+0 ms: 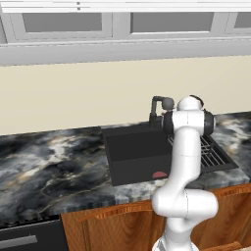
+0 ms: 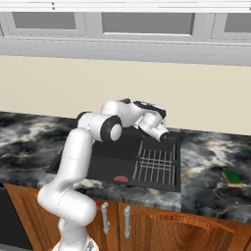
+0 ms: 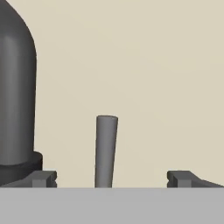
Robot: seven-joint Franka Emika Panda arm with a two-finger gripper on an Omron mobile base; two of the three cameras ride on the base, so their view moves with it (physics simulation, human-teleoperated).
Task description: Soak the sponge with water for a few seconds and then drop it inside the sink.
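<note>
Gripper (image 3: 111,179): your two fingertips (image 3: 43,178) stand wide apart at the bottom of the hand view, with nothing held between them. In the right base view the hand sits at the back of the basin, by the tap.
Tap lever (image 3: 106,151): a thin grey rod rises between your open fingers, tilted slightly. You can tell from the hand view that neither finger touches it.
Tap body (image 3: 15,96): a thick dark rounded column stands at the left of the hand view, just beside your left-hand fingertip. In the left base view the tap (image 1: 160,109) stands at the back edge of the basin, partly behind your arm.
Sink (image 2: 105,164): black recessed basin cut into the marbled counter (image 2: 29,139). A wire rack (image 2: 154,164) lies over its right part. A reddish oval spot (image 2: 121,179) sits on the basin floor near the front wall.
Sponge (image 2: 232,177): yellow block with green layer, lying flat on the counter to the right of the sink, well apart from your gripper and outside the basin.
Water: no stream can be made out at the tap.
Wall (image 3: 153,65): plain cream surface behind the lever.
</note>
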